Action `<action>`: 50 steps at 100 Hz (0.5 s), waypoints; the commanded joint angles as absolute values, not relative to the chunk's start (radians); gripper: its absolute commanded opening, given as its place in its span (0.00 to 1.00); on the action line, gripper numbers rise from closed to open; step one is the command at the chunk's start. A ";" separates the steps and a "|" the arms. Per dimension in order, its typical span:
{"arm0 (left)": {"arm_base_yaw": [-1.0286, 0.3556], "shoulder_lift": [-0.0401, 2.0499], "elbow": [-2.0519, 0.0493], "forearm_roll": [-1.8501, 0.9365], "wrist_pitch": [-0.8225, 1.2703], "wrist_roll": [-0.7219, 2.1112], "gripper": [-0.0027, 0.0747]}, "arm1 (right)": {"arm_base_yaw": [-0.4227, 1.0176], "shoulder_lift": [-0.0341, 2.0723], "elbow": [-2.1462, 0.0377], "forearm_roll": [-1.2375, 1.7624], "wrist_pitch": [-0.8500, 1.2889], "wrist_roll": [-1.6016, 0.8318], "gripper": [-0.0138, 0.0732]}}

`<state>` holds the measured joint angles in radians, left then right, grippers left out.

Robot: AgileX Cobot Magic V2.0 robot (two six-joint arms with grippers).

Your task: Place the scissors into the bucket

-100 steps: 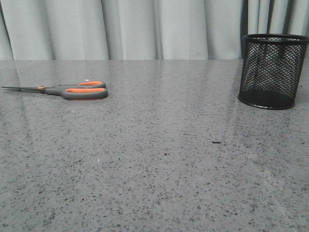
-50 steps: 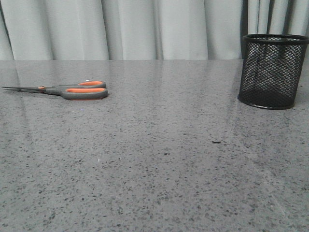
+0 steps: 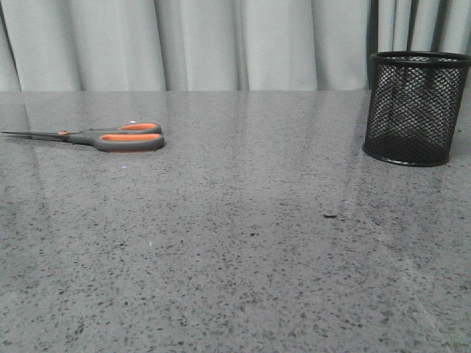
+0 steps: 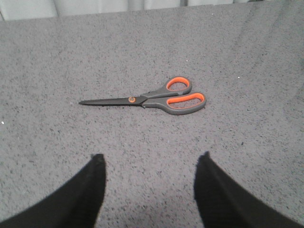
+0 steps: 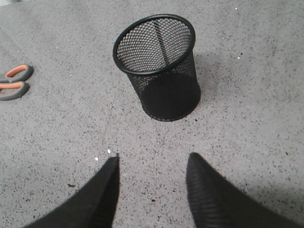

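The scissors (image 3: 110, 137) lie flat and closed on the grey speckled table at the far left, blades pointing left. They also show in the left wrist view (image 4: 156, 97), ahead of my open, empty left gripper (image 4: 151, 159), well apart from it. The black mesh bucket (image 3: 412, 107) stands upright at the far right. In the right wrist view the bucket (image 5: 161, 71) stands ahead of my open, empty right gripper (image 5: 153, 159), and the scissors' handles (image 5: 14, 80) show at the frame edge. Neither gripper shows in the front view.
The grey speckled table (image 3: 250, 243) runs wide between scissors and bucket. A pale curtain (image 3: 221, 44) hangs behind the table's far edge. A small dark speck (image 3: 330, 216) lies on the table right of the middle.
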<state>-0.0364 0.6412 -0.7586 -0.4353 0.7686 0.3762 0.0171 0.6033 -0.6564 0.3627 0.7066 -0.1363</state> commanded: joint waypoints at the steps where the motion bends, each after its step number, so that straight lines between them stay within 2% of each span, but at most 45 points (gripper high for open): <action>1: -0.033 0.680 -0.813 -0.472 0.699 0.429 0.60 | 0.015 0.623 -0.706 0.385 0.643 -0.153 0.57; 20: -0.033 0.825 -0.926 -0.472 0.767 0.546 0.51 | 0.015 0.659 -0.737 0.400 0.647 -0.155 0.57; 50: -0.033 1.159 -1.162 -0.472 0.920 0.857 0.51 | 0.015 0.681 -0.749 0.400 0.656 -0.172 0.57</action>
